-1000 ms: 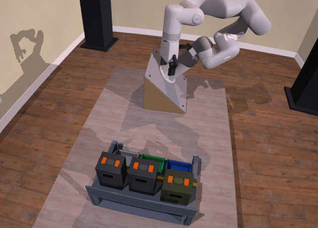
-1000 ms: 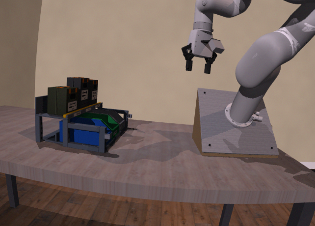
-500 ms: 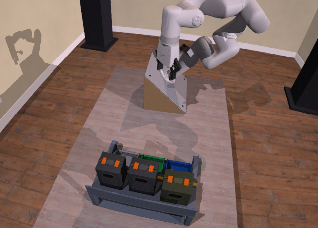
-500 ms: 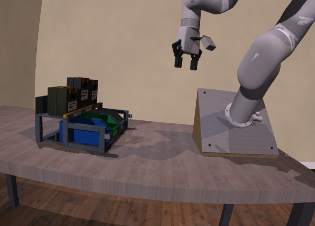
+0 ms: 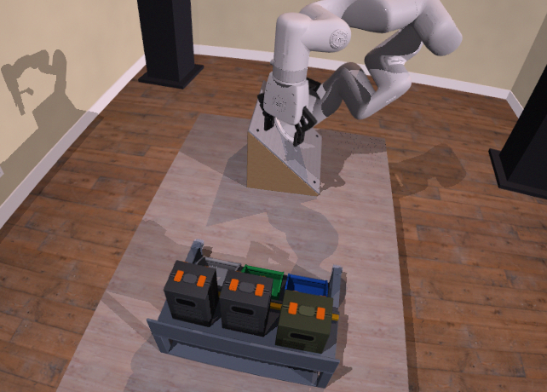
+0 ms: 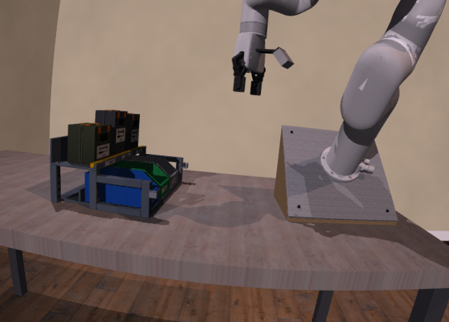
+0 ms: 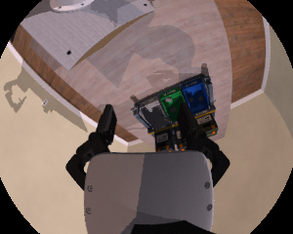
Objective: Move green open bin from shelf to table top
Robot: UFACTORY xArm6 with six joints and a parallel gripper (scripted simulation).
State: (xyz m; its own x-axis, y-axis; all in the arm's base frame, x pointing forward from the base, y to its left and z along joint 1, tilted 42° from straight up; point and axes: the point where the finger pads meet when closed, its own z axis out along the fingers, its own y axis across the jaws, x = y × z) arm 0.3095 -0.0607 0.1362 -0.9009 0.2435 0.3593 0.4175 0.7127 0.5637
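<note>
The green bin stands in the lower level of the grey shelf, between the grey bin and the blue bin. Their open fronts face the robot's base. Small parts show in the green bin in the wrist view, too small to tell apart. My gripper is open and empty, pointing down, high above the table between the shelf and the robot's base.
Two dark cases and an olive case with orange latches stand on the shelf's upper level, behind and above the bins. The wedge-shaped robot mount stands on the table, opposite the shelf.
</note>
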